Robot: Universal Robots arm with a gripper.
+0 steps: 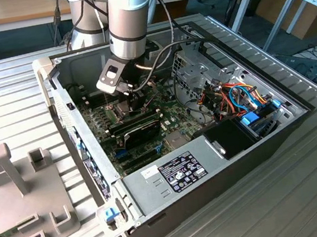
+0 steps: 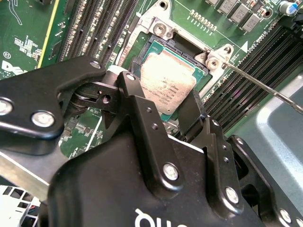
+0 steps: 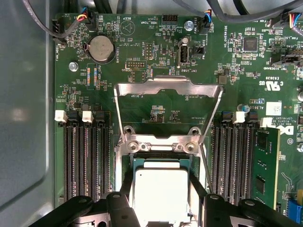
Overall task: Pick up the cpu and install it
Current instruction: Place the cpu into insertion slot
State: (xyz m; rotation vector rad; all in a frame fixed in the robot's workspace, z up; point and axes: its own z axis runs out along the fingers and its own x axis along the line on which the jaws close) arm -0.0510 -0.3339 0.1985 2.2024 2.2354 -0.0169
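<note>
The cpu, a small square chip with a dull silver top, sits level over the open socket on the green motherboard. My gripper reaches down into the computer case, and its two black fingers press against opposite edges of the chip. Whether the chip rests in the socket or hovers just above it cannot be told. The hinged metal socket frame is folded back, away from the socket.
The thin socket lever sticks out beside the socket. Memory slots flank it, and one slot holds a green module. The open case holds cables, a drive cage and a long black module. A grey fixture stands at the exterior view's left.
</note>
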